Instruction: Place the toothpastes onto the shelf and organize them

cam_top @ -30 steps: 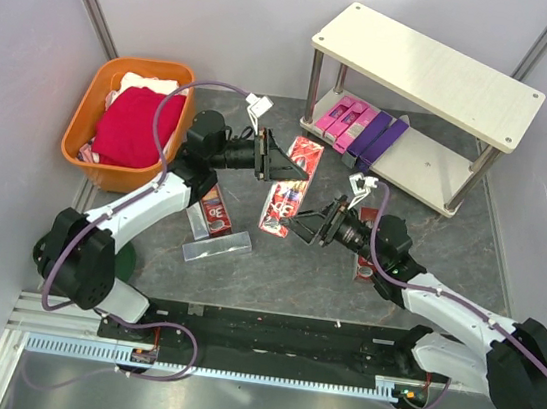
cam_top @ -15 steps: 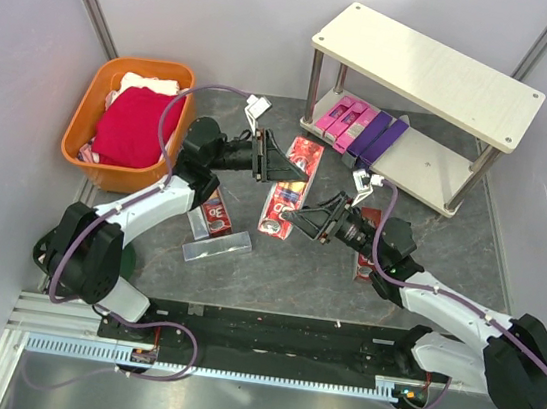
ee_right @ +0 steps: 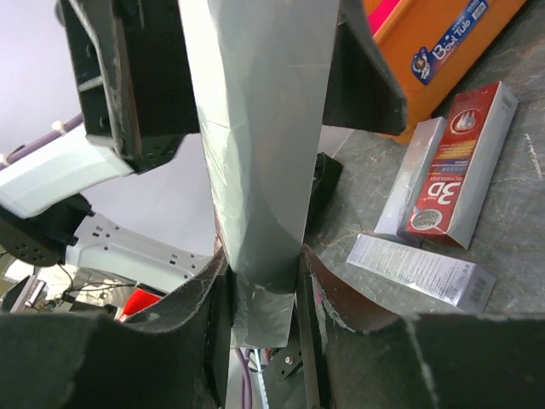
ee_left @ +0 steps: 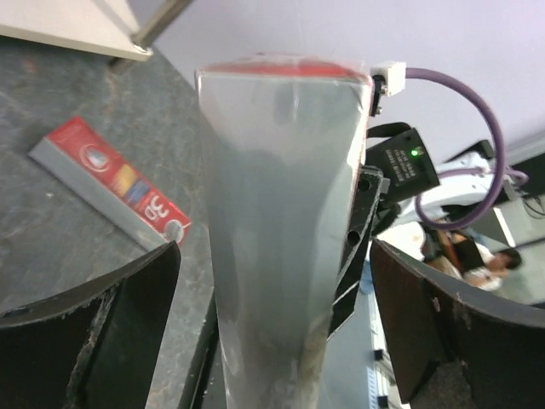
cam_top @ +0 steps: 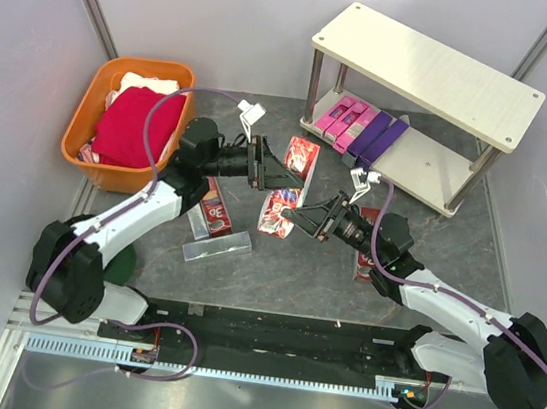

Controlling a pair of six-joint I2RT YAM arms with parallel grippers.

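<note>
Red-faced and silver-backed, the toothpaste carton (cam_top: 302, 156) is held over the table (cam_top: 294, 278) short of the shelf (cam_top: 432, 74), its near end pinched by the right gripper (cam_top: 290, 217), the left gripper (cam_top: 280, 172) spread wide to either side.

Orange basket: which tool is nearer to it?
Left. The left tool hangs just right of the basket; the right tool is farther right, gripping a carton.
</note>
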